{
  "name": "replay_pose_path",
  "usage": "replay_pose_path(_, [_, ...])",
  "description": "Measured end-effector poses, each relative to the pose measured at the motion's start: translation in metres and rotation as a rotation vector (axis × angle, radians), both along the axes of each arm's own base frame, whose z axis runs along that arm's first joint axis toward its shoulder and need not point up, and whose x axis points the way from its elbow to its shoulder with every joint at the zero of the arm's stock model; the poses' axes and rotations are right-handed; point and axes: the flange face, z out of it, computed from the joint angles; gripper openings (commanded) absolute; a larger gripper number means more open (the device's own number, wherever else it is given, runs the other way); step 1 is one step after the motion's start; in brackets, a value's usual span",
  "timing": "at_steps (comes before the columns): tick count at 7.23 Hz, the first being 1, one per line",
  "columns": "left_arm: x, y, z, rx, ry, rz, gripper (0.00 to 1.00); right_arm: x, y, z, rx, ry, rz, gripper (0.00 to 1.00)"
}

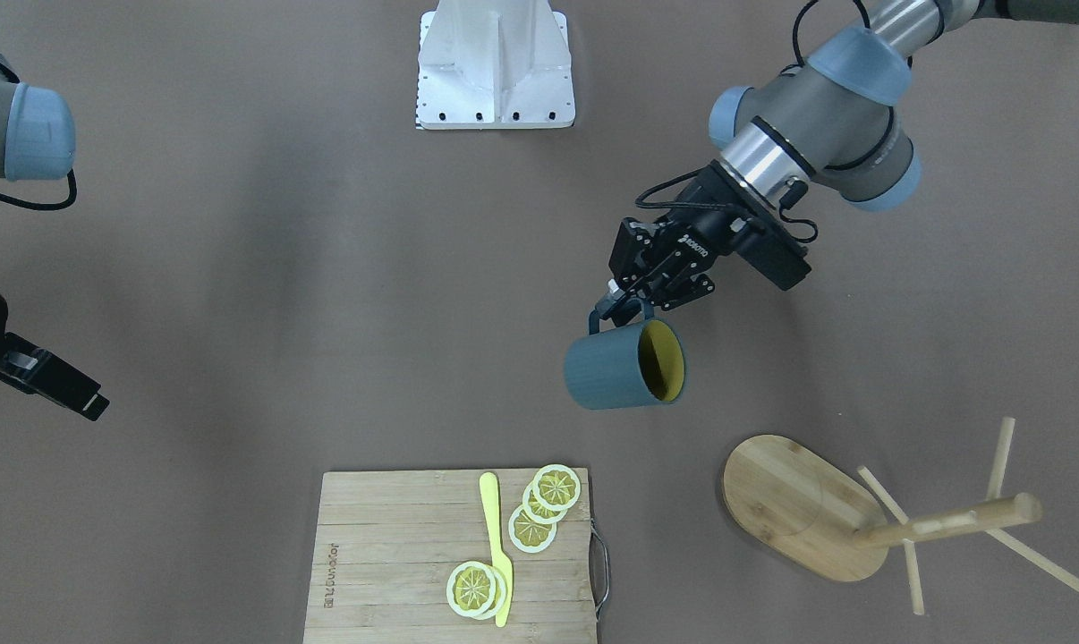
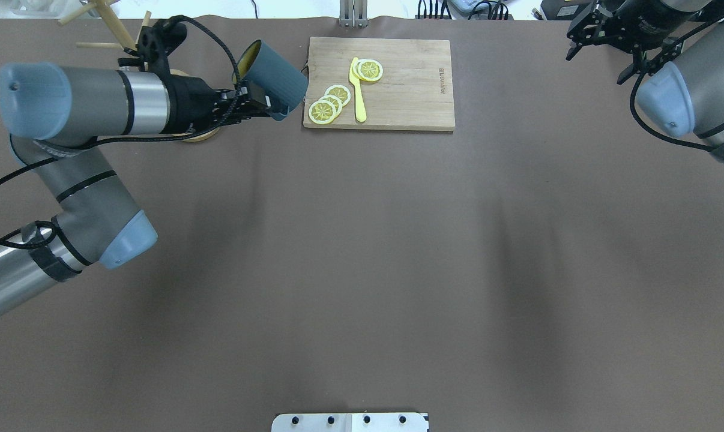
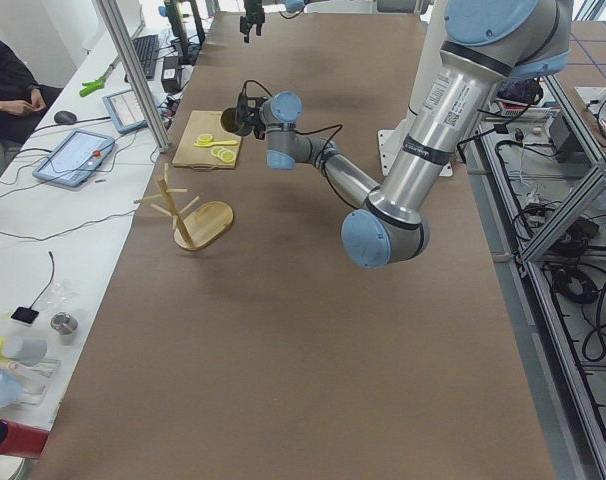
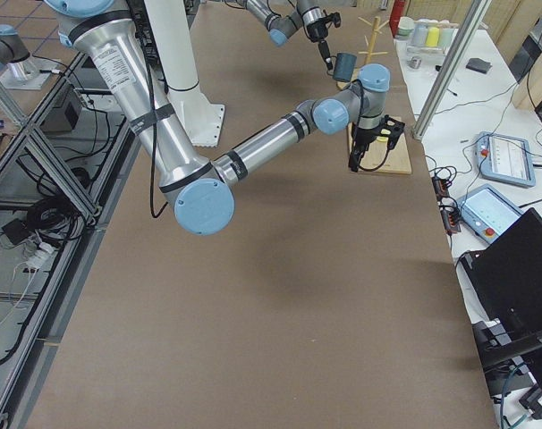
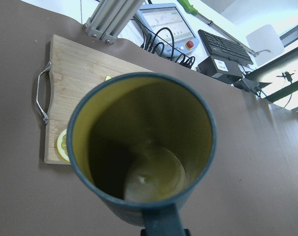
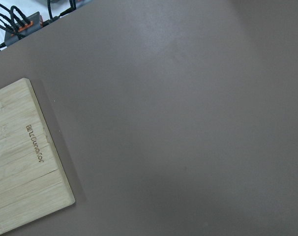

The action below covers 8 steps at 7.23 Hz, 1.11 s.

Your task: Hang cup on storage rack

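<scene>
Aloft, the slate-blue, yellow-lined cup [image 1: 613, 367] hangs tipped sideways above the worktop [image 1: 325, 313] near the rack [image 1: 799, 501], its handle pinched and hidden in the left hand [image 1: 623, 309]; the right hand [image 2: 596, 57], partly cut off, gapes open.

Left gripper [image 2: 265, 108] clamped on handle of cup [image 2: 278, 81]. Cup tilted, yellow mouth toward rack [image 2: 107, 27], just left of cutting board [image 2: 416, 96] bearing lemon slices [image 2: 329, 103] and yellow knife [image 2: 358, 90].

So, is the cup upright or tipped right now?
Tipped: the cup is turned sideways, its yellow mouth toward the storage rack, held by its handle in the left gripper.
</scene>
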Motion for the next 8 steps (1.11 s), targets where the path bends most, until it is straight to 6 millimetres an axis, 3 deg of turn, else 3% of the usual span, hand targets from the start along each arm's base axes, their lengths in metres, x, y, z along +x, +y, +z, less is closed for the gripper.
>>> replay_pose_path(2, [-0.035, 0.006, 0.047, -0.087, 0.155, -0.01, 0.0, -0.001, 0.0, -0.002, 0.003, -0.001, 0.0, 1.0])
replay_pose_path(4, [-0.067, -0.002, 0.087, -0.185, 0.246, -0.039, 0.0, -0.001, 0.0, -0.004, 0.006, -0.002, 0.001, 1.0])
replay_pose_path(6, [-0.089, -0.012, 0.098, -0.267, 0.331, -0.093, 0.0, -0.001, -0.002, -0.011, 0.014, -0.005, 0.003, 1.0])
replay_pose_path(8, [-0.094, -0.018, 0.103, -0.317, 0.456, -0.124, 0.0, -0.001, -0.002, -0.013, 0.017, -0.005, 0.004, 1.0])
